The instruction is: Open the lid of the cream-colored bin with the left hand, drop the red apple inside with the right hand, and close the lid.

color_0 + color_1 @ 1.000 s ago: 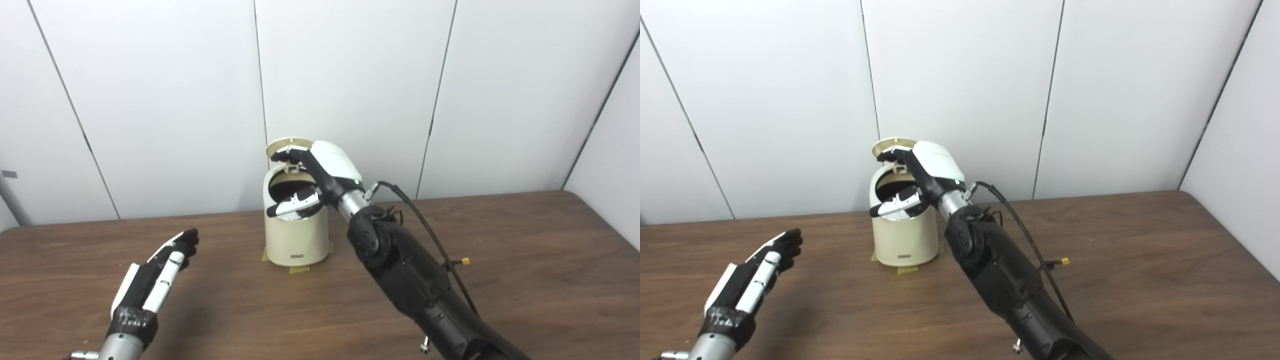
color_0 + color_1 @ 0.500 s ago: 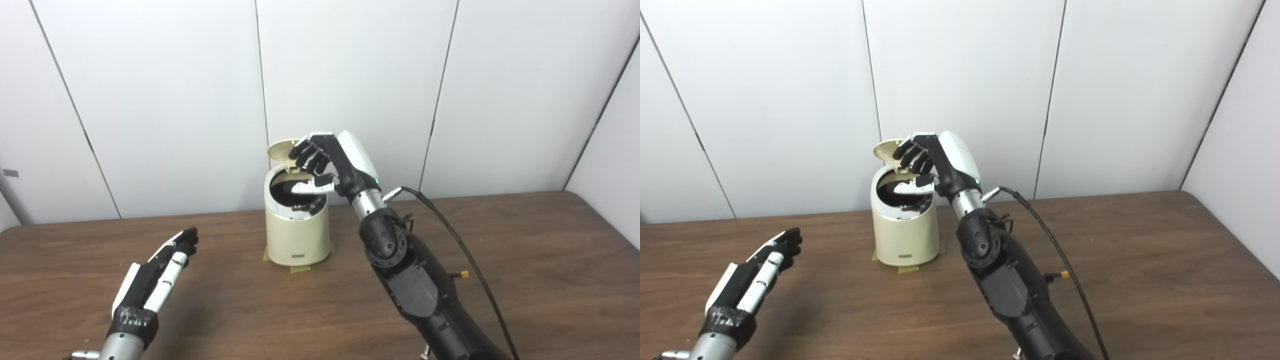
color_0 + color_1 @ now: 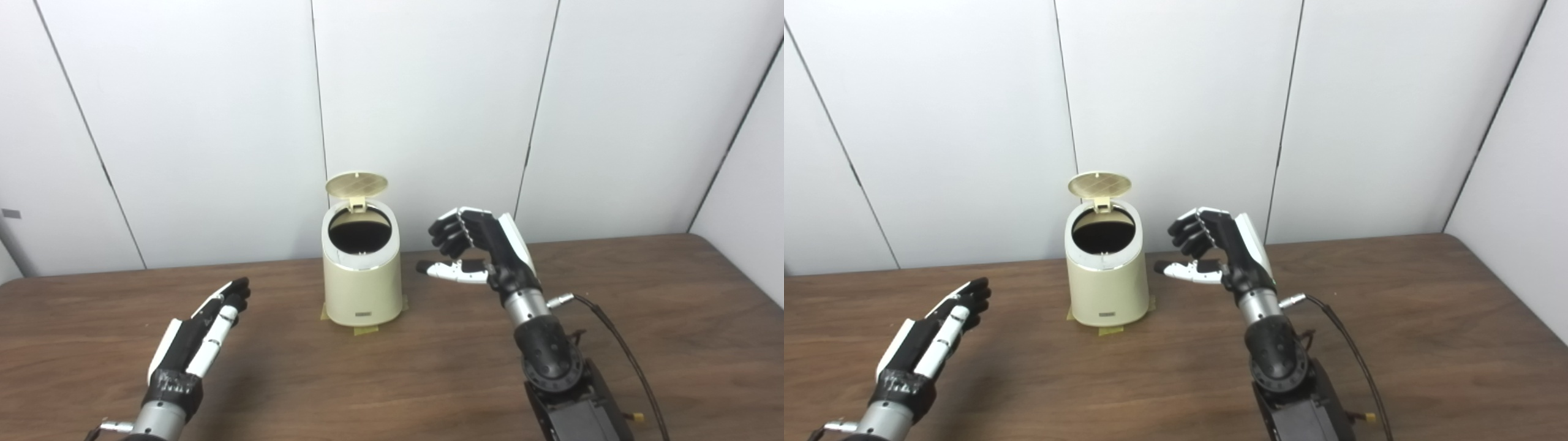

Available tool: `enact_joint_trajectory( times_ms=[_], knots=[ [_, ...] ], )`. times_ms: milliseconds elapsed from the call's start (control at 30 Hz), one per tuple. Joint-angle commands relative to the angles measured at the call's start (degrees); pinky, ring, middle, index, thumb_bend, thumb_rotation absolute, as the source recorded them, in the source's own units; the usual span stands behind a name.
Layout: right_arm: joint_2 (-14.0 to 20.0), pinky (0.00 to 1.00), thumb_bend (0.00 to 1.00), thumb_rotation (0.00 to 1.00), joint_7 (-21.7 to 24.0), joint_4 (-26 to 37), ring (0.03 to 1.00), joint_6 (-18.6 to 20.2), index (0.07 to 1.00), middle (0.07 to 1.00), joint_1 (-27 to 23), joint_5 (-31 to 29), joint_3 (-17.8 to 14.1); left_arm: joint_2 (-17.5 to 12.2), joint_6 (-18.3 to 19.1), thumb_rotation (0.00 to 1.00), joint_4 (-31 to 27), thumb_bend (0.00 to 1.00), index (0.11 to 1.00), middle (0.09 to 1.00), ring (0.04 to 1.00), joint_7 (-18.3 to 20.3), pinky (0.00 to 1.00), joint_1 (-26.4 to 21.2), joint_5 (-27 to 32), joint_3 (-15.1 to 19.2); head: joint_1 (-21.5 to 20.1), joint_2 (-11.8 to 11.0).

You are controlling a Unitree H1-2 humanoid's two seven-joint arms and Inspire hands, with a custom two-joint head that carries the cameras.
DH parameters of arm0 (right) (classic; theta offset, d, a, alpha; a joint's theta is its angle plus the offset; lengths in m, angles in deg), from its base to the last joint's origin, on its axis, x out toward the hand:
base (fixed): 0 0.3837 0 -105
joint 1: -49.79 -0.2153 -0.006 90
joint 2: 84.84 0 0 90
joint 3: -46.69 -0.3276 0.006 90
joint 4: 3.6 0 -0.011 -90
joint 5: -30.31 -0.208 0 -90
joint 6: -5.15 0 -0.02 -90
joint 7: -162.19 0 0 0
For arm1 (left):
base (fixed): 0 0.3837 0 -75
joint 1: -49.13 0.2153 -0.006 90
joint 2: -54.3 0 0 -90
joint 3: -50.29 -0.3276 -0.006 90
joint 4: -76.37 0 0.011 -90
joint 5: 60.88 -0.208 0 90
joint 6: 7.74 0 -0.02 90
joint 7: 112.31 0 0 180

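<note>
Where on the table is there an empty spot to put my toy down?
The biggest bare patch is the table to the right of the right robot hand, out to the far right edge. There is also bare wood in front of the cream bin, between the two arms. It is crowded between the bin and the right robot hand.

The inside of the cream-colored bin [image 3: 361, 275] is a dark hollow below its rim; whether a red apple lies there cannot be told. Behind the bin, the raised lid [image 3: 357, 183] hides its own outer face. Nearer than the bin, both forearms are cut off by the bottom edge.
</note>
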Motion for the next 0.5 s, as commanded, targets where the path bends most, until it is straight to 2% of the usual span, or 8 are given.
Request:
enact_joint_trajectory(
  times_ms=[0,67,100,167,200,300,367,467],
  knots=[
    [-0.9,0.4,0.51,0.0,-0.4,3.4,0.412,0.5,0.54,0.492,-0.9,-2.9,-1.7,-0.5,-2.3,0.81,0.7,0.47,0.939,0.912,0.91,0.0,0.93,-5.0,0.2,0.2,-0.1,0.0],
    [-1.4,0.45,0.51,0.0,0.8,4.9,0.419,1.7,0.544,0.509,1.1,-6.0,-3.2,-0.8,-2.7,0.81,3.2,0.47,0.969,0.925,0.913,0.3,0.91,-7.8,0.4,0.2,-0.2,-0.1],
    [-1.4,0.5,0.5,0.08,1.9,5.5,0.522,2.3,0.521,0.597,2.2,-8.1,-3.7,-1.1,-2.9,0.81,4.6,0.48,0.972,0.926,0.913,0.4,0.91,-9.3,0.1,0.0,-0.2,-0.1],
    [-1.3,0.62,0.62,0.34,3.6,6.2,0.691,2.4,0.73,0.744,4.1,-11.5,-4.3,-1.2,-3.2,0.82,7.2,0.49,0.972,0.929,0.917,0.3,0.91,-12.4,-0.2,-0.2,-0.2,-0.3],
    [-1.2,0.65,0.65,0.39,4.0,6.3,0.732,2.3,0.772,0.781,4.6,-12.1,-4.3,-1.2,-3.4,0.82,7.9,0.49,0.97,0.929,0.919,0.3,0.9,-13.4,-0.2,-0.3,-0.2,-0.3],
    [-0.5,0.77,0.69,0.5,3.3,6.9,0.825,1.7,0.85,0.853,6.7,-8.7,-2.1,-1.1,-4.6,0.82,12.3,0.5,0.973,0.94,0.935,1.2,0.92,-18.0,0.3,-0.9,-0.1,-0.3],
    [-0.8,0.8,0.71,0.58,2.8,6.9,0.86,1.7,0.879,0.881,7.7,-7.9,-1.4,-0.6,-4.6,0.81,15.4,0.51,0.968,0.94,0.936,1.4,0.92,-21.1,0.3,-1.4,-0.1,-0.4],
    [-1.3,0.79,0.73,0.67,1.8,6.5,0.894,1.3,0.912,0.92,8.7,-6.4,-0.7,0.1,-4.4,0.81,19.8,0.52,0.969,0.953,0.948,1.8,0.93,-25.7,0.2,-2.2,-0.1,-0.5]
  ],
)
